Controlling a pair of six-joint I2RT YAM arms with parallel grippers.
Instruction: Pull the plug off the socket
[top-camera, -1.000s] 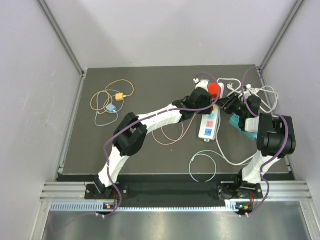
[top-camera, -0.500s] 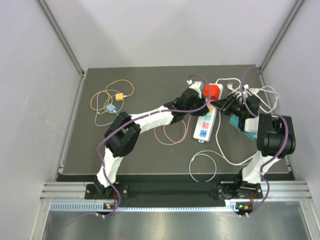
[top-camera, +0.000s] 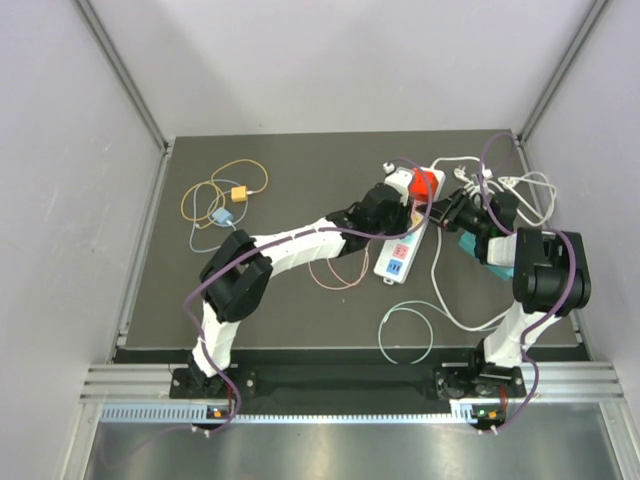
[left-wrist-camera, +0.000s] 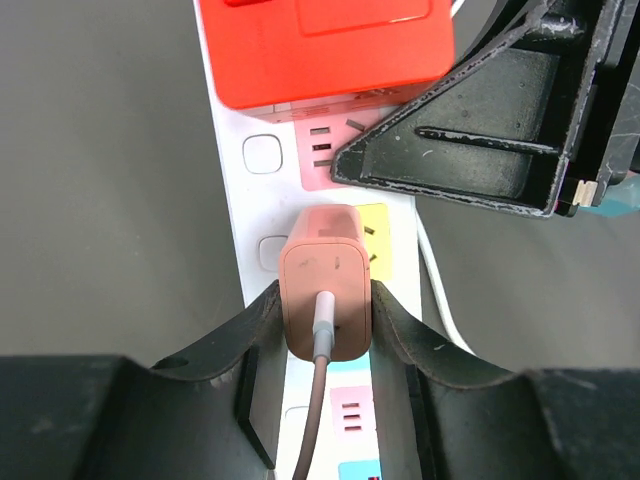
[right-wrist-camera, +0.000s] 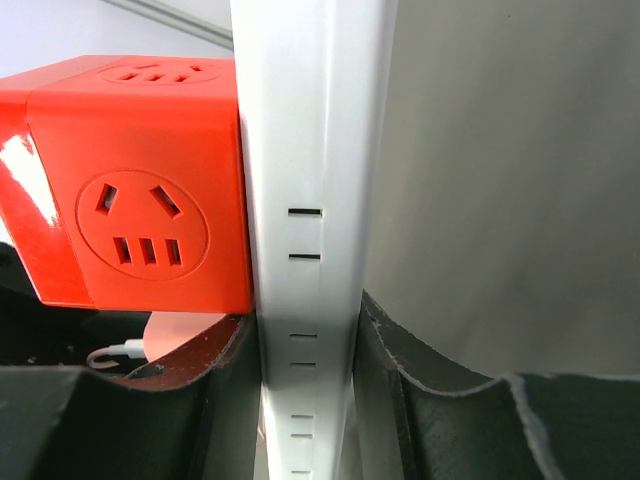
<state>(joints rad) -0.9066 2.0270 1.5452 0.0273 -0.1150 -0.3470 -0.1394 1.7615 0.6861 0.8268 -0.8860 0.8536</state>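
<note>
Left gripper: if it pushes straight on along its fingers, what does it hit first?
The pink plug sits between the fingers of the left gripper. Past that, the socket face of the power strip looks first in line, though depth is unclear.

red adapter (left-wrist-camera: 320, 45) near plug (left-wrist-camera: 326, 290), bare mat (top-camera: 320, 180) left

Dark worktop (top-camera: 300, 300), white power strip (top-camera: 397, 255) toward the far right corner, thin orange and blue cables (top-camera: 220, 200) tangled far left, white cable (top-camera: 405, 335) looping near the front edge.
</note>
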